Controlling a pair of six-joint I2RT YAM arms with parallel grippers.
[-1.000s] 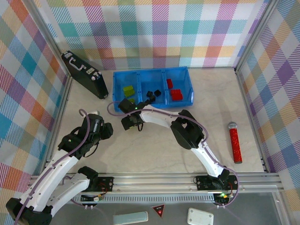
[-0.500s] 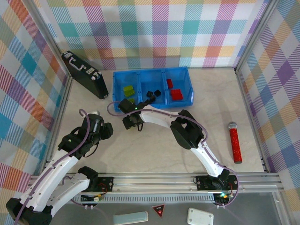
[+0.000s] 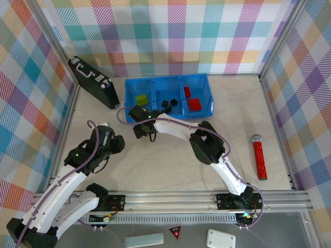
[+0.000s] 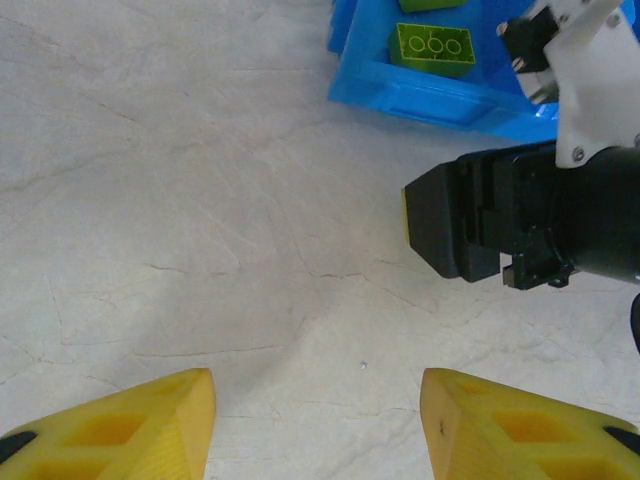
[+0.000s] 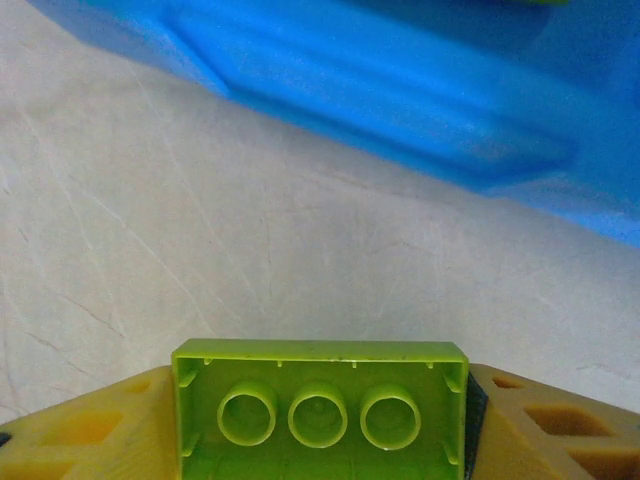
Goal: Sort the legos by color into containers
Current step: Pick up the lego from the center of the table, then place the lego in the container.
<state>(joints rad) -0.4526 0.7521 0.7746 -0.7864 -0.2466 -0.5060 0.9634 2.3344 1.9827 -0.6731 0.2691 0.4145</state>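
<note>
Currently the right pincer [image 3: 140,130] pinches a lime-green lego brick [image 5: 320,405], hollow underside showing, above the desk [image 4: 190,200] just beside the blue tray [image 5: 400,95]. The left pincer [image 4: 318,420] hangs spread and empty.

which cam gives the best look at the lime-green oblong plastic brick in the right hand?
Right wrist: the lime-green oblong plastic brick is large at bottom centre, hollow underside with three tubes, clamped between yellow fingers. Top external: the right hand covers it. Left wrist: a thin yellow-green edge beside that hand, too small to call.
</note>
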